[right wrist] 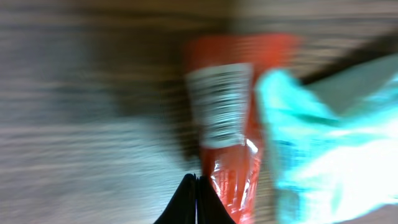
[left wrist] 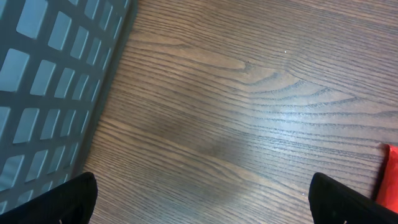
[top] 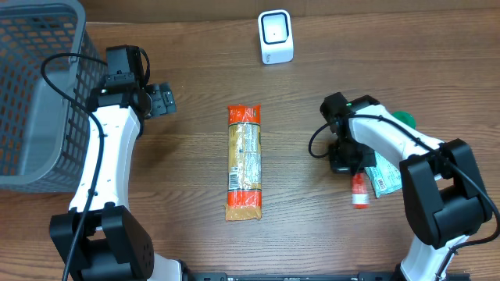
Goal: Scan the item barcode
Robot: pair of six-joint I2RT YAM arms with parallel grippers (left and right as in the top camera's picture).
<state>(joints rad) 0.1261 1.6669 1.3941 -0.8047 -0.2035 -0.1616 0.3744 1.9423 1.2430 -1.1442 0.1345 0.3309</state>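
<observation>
A long orange packet (top: 244,161) with a white label lies in the middle of the table, and its red end (left wrist: 390,180) shows at the edge of the left wrist view. The white scanner (top: 276,37) stands at the back. My left gripper (top: 164,100) (left wrist: 202,199) hovers open over bare wood beside the basket, holding nothing. My right gripper (top: 349,162) (right wrist: 196,186) is shut, its fingers pressed together right at the left edge of a small red packet (top: 358,191) (right wrist: 233,168) that carries a white barcode label (right wrist: 217,102). The packet's left edge is pinched between the jaws.
A grey mesh basket (top: 31,94) (left wrist: 50,81) fills the far left. A teal packet (top: 384,178) (right wrist: 323,143) partly overlaps the red packet on its right, and a green item (top: 404,119) lies behind the right arm.
</observation>
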